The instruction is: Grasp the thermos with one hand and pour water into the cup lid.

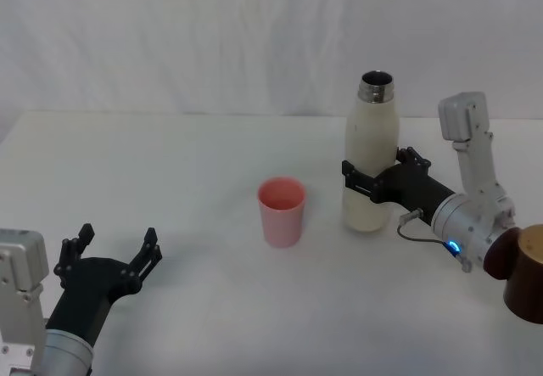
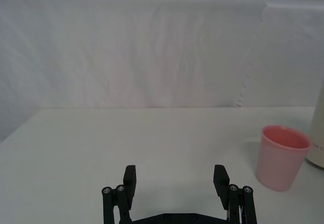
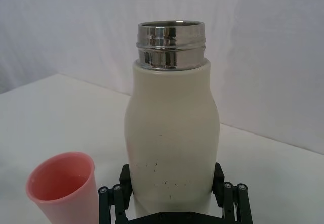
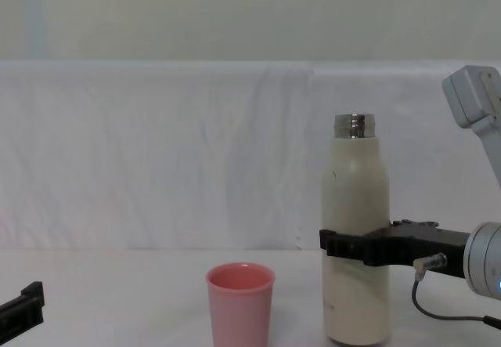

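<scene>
The thermos (image 1: pixel 367 151) (image 4: pixel 356 206) is a tall cream-white bottle with an uncapped steel neck. It stands upright on the white table, right of centre. My right gripper (image 1: pixel 373 178) (image 3: pixel 172 183) reaches in from the right, and its black fingers (image 3: pixel 218 176) press against both sides of the thermos (image 3: pixel 172 123) at its lower half. The cup lid (image 1: pixel 281 210) (image 2: pixel 281 158) (image 3: pixel 61 188) (image 4: pixel 240 304) is a small pink cup standing upright just left of the thermos, apart from it. My left gripper (image 1: pixel 119 238) (image 2: pixel 175 176) rests open near the front left, holding nothing.
A white cloth covers the table (image 1: pixel 170 164) and hangs as a backdrop behind it. A brown cylinder (image 1: pixel 526 274) sits at the right edge beside my right wrist. Bare tabletop lies between my left gripper and the cup lid.
</scene>
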Action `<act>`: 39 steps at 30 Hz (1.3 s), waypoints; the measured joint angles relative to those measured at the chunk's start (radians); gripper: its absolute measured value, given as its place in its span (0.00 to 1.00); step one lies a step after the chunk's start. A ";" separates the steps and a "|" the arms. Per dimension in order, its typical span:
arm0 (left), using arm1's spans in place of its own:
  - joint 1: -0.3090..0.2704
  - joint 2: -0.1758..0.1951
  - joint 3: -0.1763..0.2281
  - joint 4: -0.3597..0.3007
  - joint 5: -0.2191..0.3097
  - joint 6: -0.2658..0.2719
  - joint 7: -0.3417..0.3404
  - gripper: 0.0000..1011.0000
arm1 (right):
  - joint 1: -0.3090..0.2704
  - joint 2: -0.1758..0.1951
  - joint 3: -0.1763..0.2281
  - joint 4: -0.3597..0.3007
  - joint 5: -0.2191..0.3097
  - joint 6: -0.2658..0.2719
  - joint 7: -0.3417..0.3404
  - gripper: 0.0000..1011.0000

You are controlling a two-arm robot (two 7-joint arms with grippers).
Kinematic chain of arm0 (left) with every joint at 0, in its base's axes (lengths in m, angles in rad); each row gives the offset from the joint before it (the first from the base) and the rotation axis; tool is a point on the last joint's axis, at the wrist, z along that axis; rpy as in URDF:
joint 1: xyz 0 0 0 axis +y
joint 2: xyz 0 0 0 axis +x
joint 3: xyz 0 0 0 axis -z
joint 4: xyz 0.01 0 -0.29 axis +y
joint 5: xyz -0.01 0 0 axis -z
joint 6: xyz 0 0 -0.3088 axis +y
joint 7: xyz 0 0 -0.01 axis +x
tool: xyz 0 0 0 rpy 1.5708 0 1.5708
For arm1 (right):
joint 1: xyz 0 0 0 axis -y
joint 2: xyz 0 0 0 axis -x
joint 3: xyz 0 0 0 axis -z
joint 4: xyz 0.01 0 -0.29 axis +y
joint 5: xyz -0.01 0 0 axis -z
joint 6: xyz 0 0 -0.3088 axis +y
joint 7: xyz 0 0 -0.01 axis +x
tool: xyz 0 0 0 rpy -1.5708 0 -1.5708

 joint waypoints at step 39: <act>0.000 0.000 0.000 0.000 0.000 0.000 0.000 0.99 | -0.004 0.061 -0.074 0.007 0.088 -0.047 -0.043 0.94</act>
